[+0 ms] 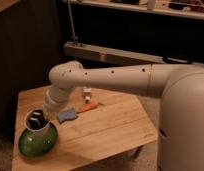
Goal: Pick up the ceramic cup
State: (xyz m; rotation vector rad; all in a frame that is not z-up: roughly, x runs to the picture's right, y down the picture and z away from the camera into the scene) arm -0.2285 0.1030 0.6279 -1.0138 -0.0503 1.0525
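Observation:
The ceramic cup (39, 128), white with a dark inside, is held lifted above the round green dish (37, 145) at the front left of the wooden table (112, 132). My gripper (36, 118) reaches down from the white arm into the cup's mouth, with its dark fingers at the rim and closed on the cup wall. The cup's white side shows well above the dish's rim.
A blue flat object (68, 115), an orange object (88, 106) and a small white item (87, 92) lie mid-table behind the dish. A dark cabinet stands at the left, and a metal shelf rail (110, 52) runs behind the table. My white body fills the right side.

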